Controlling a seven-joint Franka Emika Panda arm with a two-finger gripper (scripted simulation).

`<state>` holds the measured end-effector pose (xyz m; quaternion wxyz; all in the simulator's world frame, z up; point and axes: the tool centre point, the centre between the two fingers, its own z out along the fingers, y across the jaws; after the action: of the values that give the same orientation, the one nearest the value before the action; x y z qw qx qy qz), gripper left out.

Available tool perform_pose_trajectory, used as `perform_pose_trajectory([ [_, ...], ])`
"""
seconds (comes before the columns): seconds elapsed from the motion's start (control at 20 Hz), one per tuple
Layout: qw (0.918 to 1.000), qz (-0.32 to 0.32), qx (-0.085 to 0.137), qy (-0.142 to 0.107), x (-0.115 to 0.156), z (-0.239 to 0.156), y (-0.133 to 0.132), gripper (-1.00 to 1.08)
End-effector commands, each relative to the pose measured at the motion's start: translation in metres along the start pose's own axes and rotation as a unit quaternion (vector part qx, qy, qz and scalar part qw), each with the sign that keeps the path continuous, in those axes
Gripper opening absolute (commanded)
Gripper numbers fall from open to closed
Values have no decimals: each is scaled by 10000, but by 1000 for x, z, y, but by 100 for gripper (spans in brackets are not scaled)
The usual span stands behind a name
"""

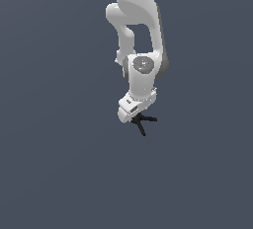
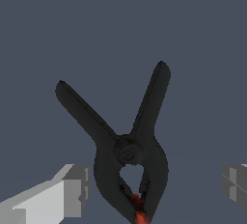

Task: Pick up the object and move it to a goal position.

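Black spring clamp [image 2: 128, 153] lying flat on grey desk [image 1: 54, 173], handles splayed toward 11 and 1 o'clock in wrist view. Claw [image 2: 153, 189] spread wide, fingers flanking clamp, not touching. Not yet grasped; lift and carry to goal remaining.

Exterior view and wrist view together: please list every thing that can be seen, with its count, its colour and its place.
clamp: one, black with a red spot at its jaw tips, between the two fingers, handles splayed in a V; in the exterior view just below the gripper.
surface: one, plain dark grey-blue, filling the background.
arm: one, white, coming down from the top of the exterior view.
gripper: one, white-grey, open, its fingers apart on either side of the clamp, not touching it.
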<state>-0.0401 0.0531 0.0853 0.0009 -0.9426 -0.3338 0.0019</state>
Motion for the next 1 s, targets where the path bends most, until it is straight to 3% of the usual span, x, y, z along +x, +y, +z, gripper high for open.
perform_pose_trajectory([
  [0.0, 9995, -319, -8, 4, -1, 5, -5, 100],
  [0.4, 9960, -890, -16, 12, -3, 15, -16, 100],
  [0.95, 9956, -941, -15, 11, -4, 28, -17, 100],
])
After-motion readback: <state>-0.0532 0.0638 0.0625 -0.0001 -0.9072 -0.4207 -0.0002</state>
